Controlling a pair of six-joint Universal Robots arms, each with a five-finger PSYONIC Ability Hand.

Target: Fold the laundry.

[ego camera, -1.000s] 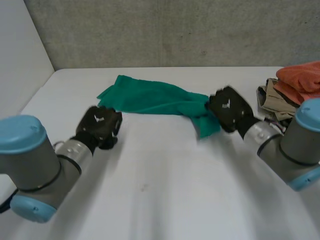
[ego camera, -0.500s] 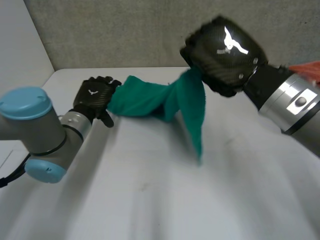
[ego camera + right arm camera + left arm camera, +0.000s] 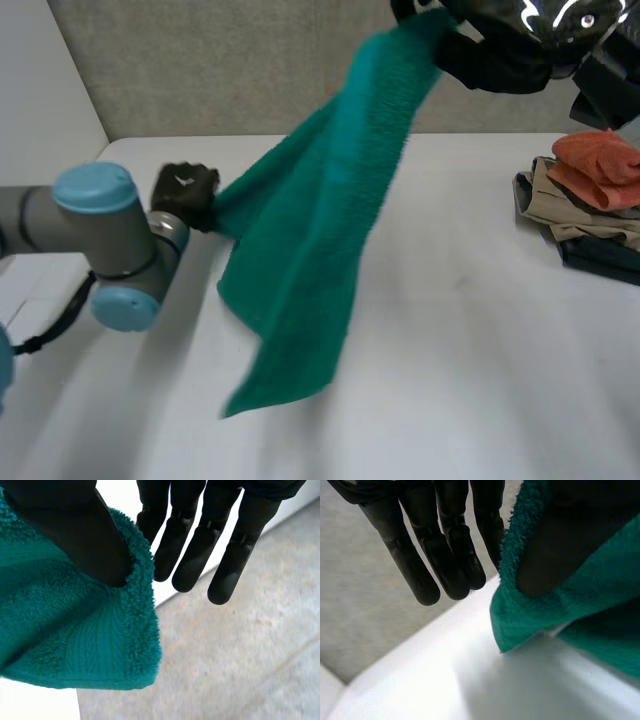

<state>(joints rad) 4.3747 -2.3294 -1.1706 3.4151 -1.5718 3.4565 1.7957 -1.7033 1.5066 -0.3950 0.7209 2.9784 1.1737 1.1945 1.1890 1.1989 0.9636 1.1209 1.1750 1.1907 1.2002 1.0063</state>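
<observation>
Zero folds made, seemingly | green towel (image 3: 310, 240) hangs mid-frame | left hand (image 3: 185, 195) pinches one corner, centre left | right hand (image 3: 520, 40) pinches another, upper right | clothes pile (image 3: 590, 200) at right untouched

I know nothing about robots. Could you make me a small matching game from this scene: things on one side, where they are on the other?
Things:
1. green towel
2. left hand
3. right hand
4. pile of clothes

Places:
A. lying at the right side of the table
B. held high, pinching a towel corner
C. low by the table, pinching a towel corner
D. hanging stretched between both hands

Pairs: 1-D, 2-C, 3-B, 4-A
</observation>
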